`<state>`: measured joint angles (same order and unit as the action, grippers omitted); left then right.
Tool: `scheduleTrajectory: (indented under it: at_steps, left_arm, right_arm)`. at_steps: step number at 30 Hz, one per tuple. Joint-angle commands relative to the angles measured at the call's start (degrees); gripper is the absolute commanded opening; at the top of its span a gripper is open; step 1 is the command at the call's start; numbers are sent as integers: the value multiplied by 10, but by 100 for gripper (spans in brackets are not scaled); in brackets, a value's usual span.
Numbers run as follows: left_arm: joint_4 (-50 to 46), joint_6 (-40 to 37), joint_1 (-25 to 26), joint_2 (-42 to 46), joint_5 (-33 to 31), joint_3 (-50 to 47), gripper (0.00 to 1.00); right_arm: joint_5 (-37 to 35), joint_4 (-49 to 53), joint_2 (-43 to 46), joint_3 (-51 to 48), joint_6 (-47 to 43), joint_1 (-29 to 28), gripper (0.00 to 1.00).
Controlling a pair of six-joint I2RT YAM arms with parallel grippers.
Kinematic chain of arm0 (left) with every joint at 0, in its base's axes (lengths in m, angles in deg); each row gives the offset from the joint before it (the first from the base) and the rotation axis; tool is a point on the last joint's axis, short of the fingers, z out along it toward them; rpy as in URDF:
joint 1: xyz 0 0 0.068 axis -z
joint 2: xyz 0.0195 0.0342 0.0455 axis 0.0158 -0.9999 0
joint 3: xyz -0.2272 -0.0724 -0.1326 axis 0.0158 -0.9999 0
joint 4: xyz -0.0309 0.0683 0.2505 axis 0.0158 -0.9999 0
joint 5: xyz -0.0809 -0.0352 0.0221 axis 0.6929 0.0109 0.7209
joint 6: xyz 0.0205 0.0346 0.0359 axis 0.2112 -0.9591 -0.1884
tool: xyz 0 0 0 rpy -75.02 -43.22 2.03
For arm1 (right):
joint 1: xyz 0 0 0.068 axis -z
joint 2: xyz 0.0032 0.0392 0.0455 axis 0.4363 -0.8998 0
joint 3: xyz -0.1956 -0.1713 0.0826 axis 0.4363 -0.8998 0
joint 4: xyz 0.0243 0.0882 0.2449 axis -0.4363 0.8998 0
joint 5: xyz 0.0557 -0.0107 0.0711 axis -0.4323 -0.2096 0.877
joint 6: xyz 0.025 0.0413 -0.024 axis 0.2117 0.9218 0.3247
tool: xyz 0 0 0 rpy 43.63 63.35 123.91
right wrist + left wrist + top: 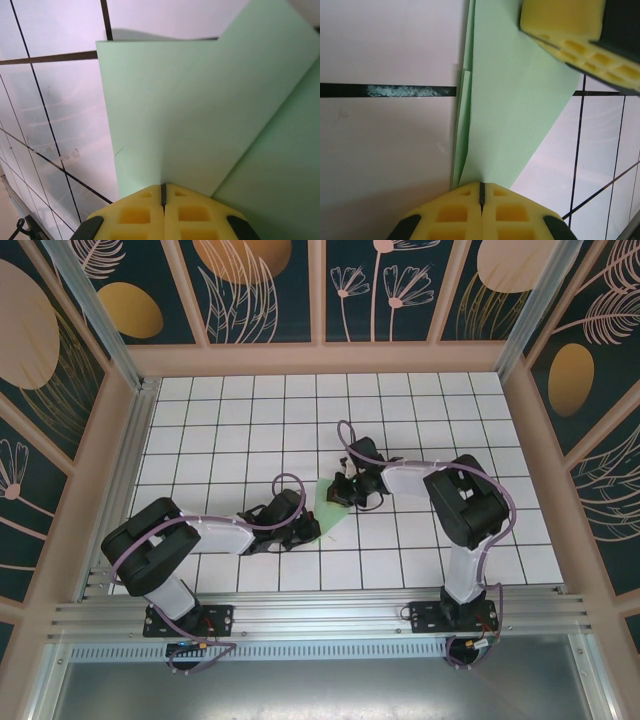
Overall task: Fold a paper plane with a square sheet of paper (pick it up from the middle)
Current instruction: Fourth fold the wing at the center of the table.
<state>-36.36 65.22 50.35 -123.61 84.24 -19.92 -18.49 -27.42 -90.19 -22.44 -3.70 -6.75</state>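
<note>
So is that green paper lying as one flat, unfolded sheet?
No, the paper is folded: the left wrist view shows several layered edges stacked along its left side.

Top camera: fixed above and behind my 2 arms, tilted down and forward over tiled counter point(250, 410). My bases sit at bottom edge; far enough back to take in whole counter and patterned walls point(260, 280).

Left wrist camera: behind left jaws, sighting along them, very near green paper point(510, 100).

Right wrist camera: same setting behind right jaws, equally close.

All 3 views share this paper at counter middle.
</note>
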Motion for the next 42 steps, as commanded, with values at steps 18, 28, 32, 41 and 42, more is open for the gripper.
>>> scheduleTrajectory:
  at_steps: [18,28,32,41,42]
  left_arm:
    - [-141,1,4,9,-9,-21,0]
    - [-212,-33,-4,117,-78,93,37]
    - [-229,-37,-27,168,-117,78,50]
    - [-202,-25,-55,221,-147,19,69]
    - [-201,-24,-57,223,-150,16,70]
  right_arm:
    - [-40,9,20,104,-64,110,8]
    - [-100,30,225,-33,-38,103,63]
    - [-103,23,262,-87,-22,75,78]
    - [-40,-78,213,-136,47,0,67]
    - [-35,-86,202,-136,55,-4,64]
